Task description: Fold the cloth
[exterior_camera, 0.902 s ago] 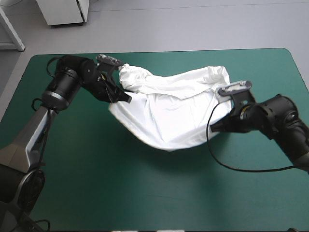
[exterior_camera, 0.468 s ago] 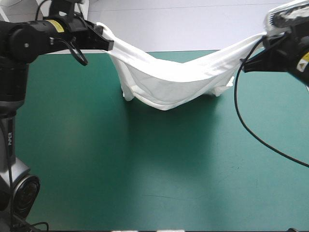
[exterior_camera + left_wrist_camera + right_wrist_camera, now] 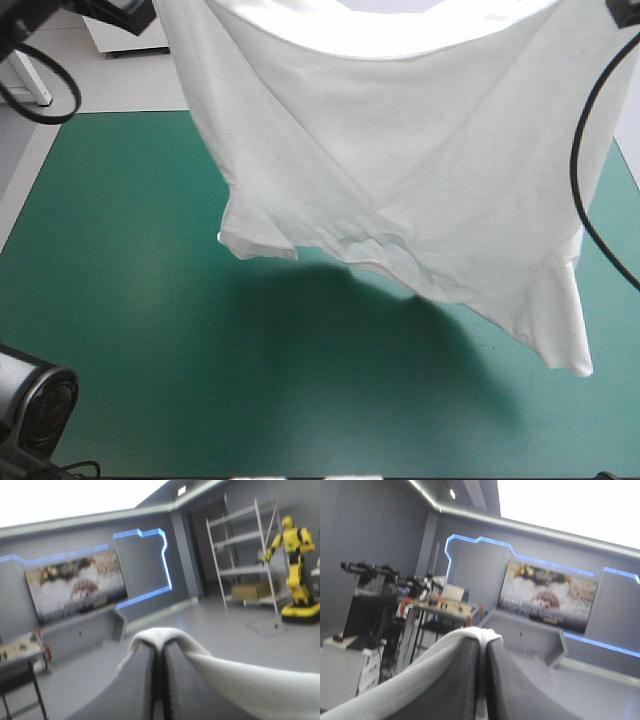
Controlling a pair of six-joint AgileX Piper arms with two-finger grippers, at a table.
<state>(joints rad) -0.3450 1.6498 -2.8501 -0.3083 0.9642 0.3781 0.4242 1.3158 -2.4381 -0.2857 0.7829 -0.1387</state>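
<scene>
The white T-shirt [image 3: 400, 150] hangs lifted above the teal-green table [image 3: 120, 330], stretched wide between both arms like a curtain. Its lower hem dangles over the table's middle, with one sleeve [image 3: 560, 320] drooping lowest on the right. In the high view only a black part of the left gripper [image 3: 128, 12] shows at the shirt's upper left corner; a black bit of the right one shows at the upper right corner. In the left wrist view my left gripper [image 3: 160, 647] is shut on the T-shirt [image 3: 240, 680], which drapes over its tip. My right gripper [image 3: 483, 641] is likewise shut on the T-shirt [image 3: 405, 685].
A dark shadow [image 3: 380, 330] of the shirt falls on the table's middle. Both wrist views look level into the room, well above the table.
Both arms have risen and moved apart. The shirt went from lying on the table's far part, to sagging between the grippers, to hanging high and spread.
</scene>
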